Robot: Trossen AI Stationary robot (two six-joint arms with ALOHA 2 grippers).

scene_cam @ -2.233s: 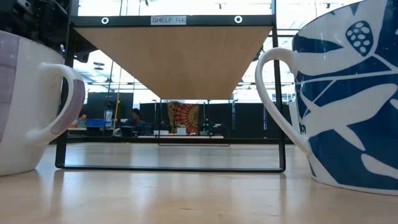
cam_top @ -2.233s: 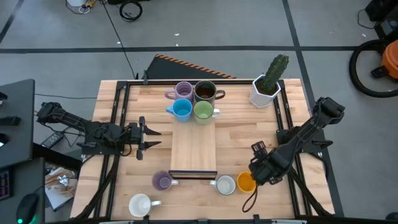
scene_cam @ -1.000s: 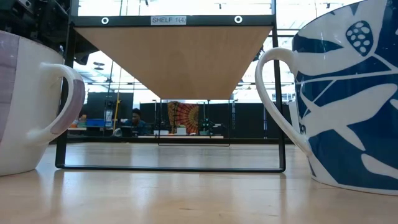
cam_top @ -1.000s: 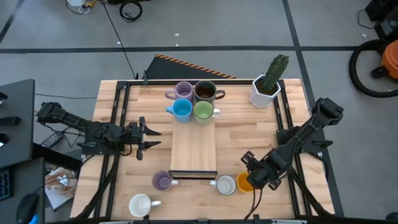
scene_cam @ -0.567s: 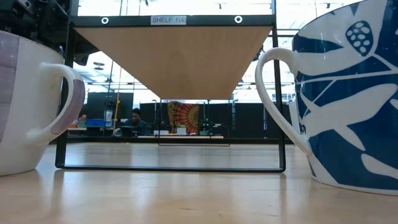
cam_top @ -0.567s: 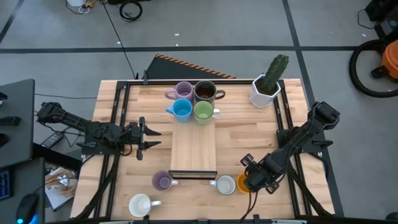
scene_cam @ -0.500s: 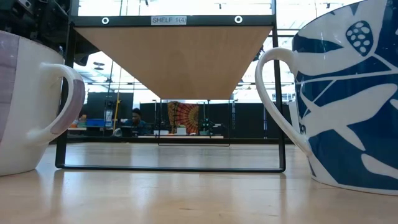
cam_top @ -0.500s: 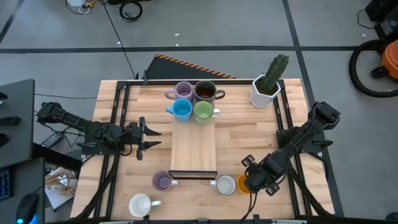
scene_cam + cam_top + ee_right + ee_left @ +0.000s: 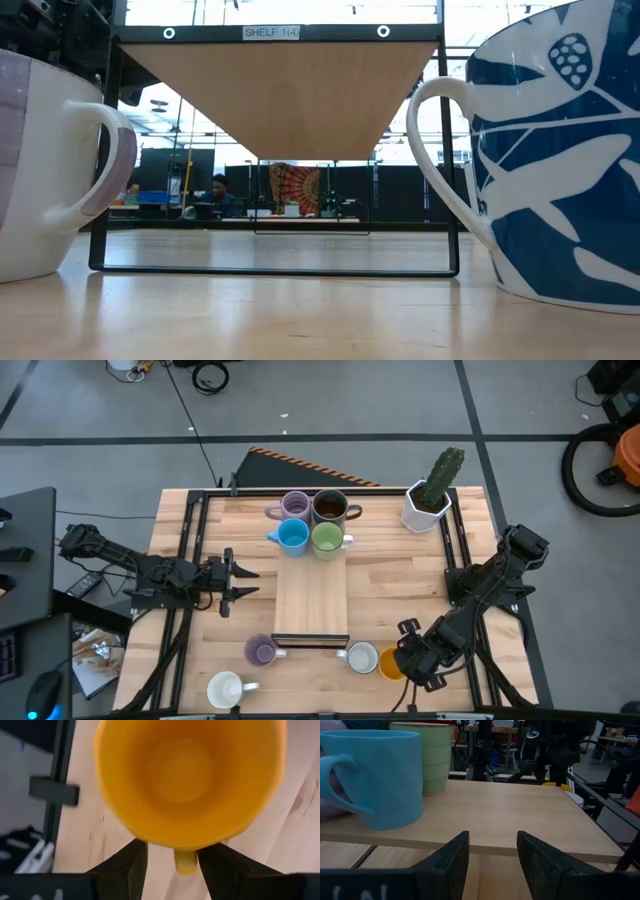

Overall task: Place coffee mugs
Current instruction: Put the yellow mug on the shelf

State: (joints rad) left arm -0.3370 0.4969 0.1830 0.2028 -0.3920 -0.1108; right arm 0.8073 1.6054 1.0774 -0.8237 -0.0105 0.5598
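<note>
In the high view, the wooden shelf (image 9: pixel 311 596) runs down the middle of the table and serves as the landmark: four mugs already stand at its far end, a purple mug (image 9: pixel 295 506), a dark brown mug (image 9: pixel 329 507), a blue mug (image 9: pixel 292 536) and a green mug (image 9: pixel 327 538), while a second purple mug (image 9: pixel 260 652) and a white mug (image 9: pixel 362 657) sit on the table at the shelf's near end and another white mug (image 9: pixel 225 690) lies further out toward the near left corner. The orange mug (image 9: pixel 389 662) stands just right of the shelf's near end, beside the white mug, with the right gripper (image 9: pixel 411 657) directly over it; the left gripper (image 9: pixel 238 580) waits to the left of the shelf, at about its middle. The low view shows only two large mug bodies close to the lens and the shelf's underside between them. In the left wrist view the left gripper's fingers (image 9: pixel 451 857) are spread apart and hold nothing, pointing across the shelf, with the blue and green mugs off to the left. In the right wrist view the right gripper's fingers (image 9: pixel 123 860) are parted on either side of the orange mug's handle (image 9: pixel 184 862), below its rim, gripping nothing yet. The mug is probably a stiff, glazed ceramic, fairly light but slippery and breakable, so a firm pinch across the wall at the rim, or on the handle, looks safest.
</note>
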